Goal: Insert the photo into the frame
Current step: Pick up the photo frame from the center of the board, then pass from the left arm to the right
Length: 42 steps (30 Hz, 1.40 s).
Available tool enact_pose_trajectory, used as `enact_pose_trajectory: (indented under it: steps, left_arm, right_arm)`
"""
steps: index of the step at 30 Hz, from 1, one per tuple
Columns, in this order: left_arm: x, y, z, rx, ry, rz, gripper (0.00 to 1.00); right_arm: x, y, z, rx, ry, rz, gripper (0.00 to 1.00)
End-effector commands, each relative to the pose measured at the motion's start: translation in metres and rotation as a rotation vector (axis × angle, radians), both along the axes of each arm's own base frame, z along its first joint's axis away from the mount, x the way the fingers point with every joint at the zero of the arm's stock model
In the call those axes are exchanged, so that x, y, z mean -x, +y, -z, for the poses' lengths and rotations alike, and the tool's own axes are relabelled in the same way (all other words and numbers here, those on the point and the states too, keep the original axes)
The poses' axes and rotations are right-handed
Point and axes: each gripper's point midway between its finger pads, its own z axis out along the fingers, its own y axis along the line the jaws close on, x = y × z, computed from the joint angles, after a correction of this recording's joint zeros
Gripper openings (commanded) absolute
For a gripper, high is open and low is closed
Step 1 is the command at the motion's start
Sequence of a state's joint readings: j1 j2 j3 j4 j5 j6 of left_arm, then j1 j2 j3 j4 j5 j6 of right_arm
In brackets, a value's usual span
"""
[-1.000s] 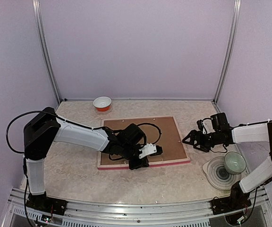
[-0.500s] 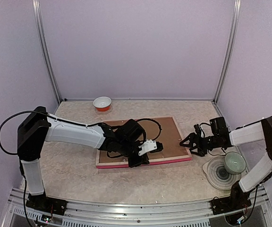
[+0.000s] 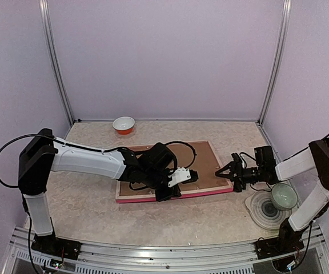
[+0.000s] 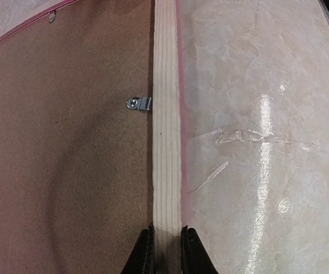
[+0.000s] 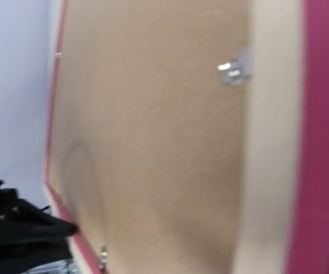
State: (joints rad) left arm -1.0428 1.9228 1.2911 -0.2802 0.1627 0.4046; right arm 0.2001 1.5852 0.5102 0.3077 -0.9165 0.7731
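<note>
The frame (image 3: 201, 193) lies back side up in the middle of the table, its bright pink near edge showing. A brown backing board (image 3: 204, 162) fills it. The photo is hidden. My left gripper (image 3: 168, 196) is shut on the frame's near rail; the left wrist view shows the pale rail (image 4: 165, 114) pinched between both fingers, gripper (image 4: 166, 251). My right gripper (image 3: 228, 176) stands open at the frame's right end, jaws spread around that edge. The blurred right wrist view shows the board (image 5: 153, 142) and the pink edge (image 5: 324, 142) very close, without its own fingers.
A small metal clip (image 4: 139, 103) sits on the board against the rail. An orange-and-white bowl (image 3: 124, 124) stands at the back left. A green cup (image 3: 283, 196) rests on a round plate (image 3: 263, 210) at the right front. The left arm's black cable (image 3: 183, 151) loops over the board.
My right gripper has moved left up to the frame's right end and narrowed a little. The frame has shifted slightly, showing more of its pink near edge. The left grip is unchanged.
</note>
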Motion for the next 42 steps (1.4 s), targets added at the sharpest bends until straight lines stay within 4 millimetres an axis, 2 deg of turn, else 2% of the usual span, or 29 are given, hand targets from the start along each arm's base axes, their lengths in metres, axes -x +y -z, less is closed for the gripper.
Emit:
enact_pose_trajectory:
  steps: [1,17,23,31,38,42]
  left_arm:
    - [-0.010,-0.019,-0.055,0.122,-0.095,-0.003,0.00]
    - [-0.008,-0.016,-0.053,0.116,-0.104,-0.011,0.01]
    - [-0.008,-0.014,-0.050,0.112,-0.108,-0.014,0.15]
    - [-0.008,-0.012,-0.050,0.114,-0.114,-0.020,0.21]
    - [-0.008,-0.012,-0.054,0.122,-0.122,-0.027,0.43]
    - [-0.006,-0.011,-0.054,0.121,-0.129,-0.033,0.49]
  right_arm:
    - [0.002,0.005,-0.019,-0.128,-0.014,-0.031,0.84]
    - [0.024,0.009,-0.037,-0.332,0.059,-0.068,0.68]
    - [0.028,0.009,-0.040,-0.368,0.078,-0.067,0.56]
    - [0.030,0.008,-0.043,-0.384,0.082,-0.062,0.41]
    - [0.031,0.007,-0.046,-0.385,0.089,-0.039,0.30]
    - [0.031,0.006,-0.046,-0.381,0.095,-0.026,0.27]
